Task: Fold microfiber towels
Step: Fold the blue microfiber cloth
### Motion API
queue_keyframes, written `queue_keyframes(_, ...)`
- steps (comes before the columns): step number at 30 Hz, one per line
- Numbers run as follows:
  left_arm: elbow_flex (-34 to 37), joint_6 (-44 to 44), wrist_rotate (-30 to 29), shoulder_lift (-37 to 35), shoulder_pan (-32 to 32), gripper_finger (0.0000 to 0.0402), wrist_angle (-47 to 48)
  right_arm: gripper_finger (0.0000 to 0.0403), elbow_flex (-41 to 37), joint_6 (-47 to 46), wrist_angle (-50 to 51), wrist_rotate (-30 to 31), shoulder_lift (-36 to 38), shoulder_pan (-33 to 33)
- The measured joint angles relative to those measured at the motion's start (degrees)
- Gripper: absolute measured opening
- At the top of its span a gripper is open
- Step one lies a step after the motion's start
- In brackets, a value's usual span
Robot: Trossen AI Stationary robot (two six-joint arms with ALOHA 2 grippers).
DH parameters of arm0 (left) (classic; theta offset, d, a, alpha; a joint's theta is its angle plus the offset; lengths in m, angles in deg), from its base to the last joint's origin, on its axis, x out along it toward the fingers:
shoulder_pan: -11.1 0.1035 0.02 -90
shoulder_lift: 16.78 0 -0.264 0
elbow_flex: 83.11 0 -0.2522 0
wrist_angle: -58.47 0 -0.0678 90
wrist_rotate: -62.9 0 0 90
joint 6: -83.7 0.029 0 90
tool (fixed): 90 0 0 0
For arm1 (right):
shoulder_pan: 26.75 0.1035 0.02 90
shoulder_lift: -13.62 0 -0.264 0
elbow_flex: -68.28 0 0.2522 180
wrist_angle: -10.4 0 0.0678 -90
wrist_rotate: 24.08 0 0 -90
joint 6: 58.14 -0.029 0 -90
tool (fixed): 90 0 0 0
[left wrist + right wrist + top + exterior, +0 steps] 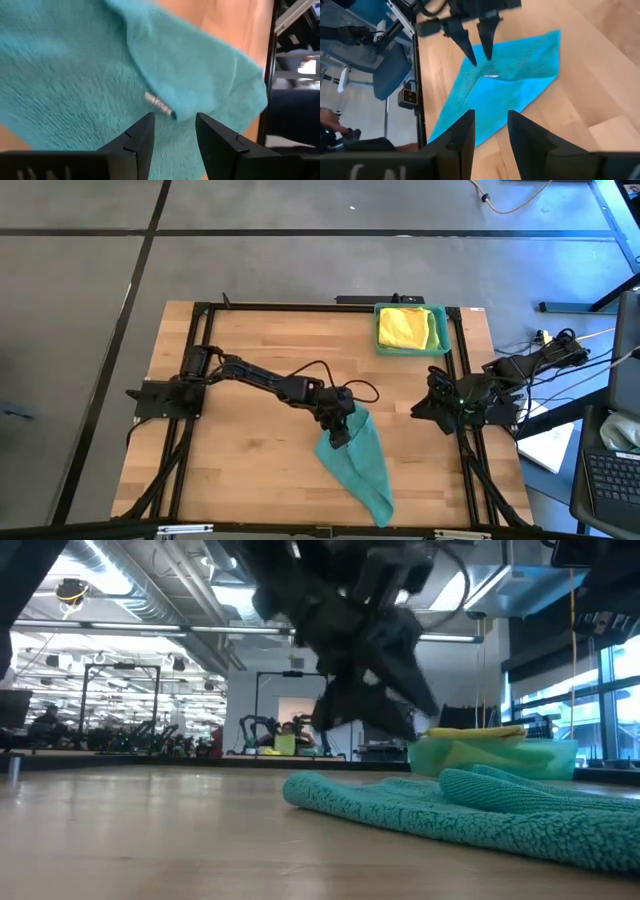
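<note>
teal towel: we see it lying on the table, lower centre-right of the high view, partly folded into a long slanted shape with one layer over another.
towel surface: we read it as soft looped microfiber, ribbed in fine rows, with a small white label at a folded edge.
yellow towels: we see them bunched inside the tray, upper right of the table.
table: pale wood planks, smooth, framed in black bars.
left gripper: we find it just above the teal towel's upper end, fingers parted with nothing between them, tips near the label.
right gripper: parked at the right edge of the table, well apart from the towel, fingers apart and empty.
</note>
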Motion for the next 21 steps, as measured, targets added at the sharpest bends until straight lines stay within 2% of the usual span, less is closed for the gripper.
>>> queue_keyframes(3,0.05,-2.85,4.19,2.79,0.18,0.0135,-3.66,0.0118,0.02,0.15,-0.17,0.20,-0.15,0.00)
queue_keyframes(5,0.12,-4.55,4.88,3.97,-0.17,0.0135,-6.33,0.0118,0.02,0.15,-0.29,0.19,-0.44,0.01)
queue_keyframes(10,0.12,-6.26,-0.20,4.43,-0.69,0.0135,-8.06,0.0118,0.02,-1.02,-0.33,-1.90,-0.75,0.04)
queue_keyframes(18,0.12,-6.39,0.93,5.97,-1.84,0.0135,-8.61,0.0118,0.02,-0.89,0.00,-2.82,-0.74,0.04)
queue_keyframes(21,0.10,-6.69,-0.62,6.98,-3.31,0.0135,-8.65,0.0118,0.02,-1.32,0.04,-3.02,-0.74,0.04)
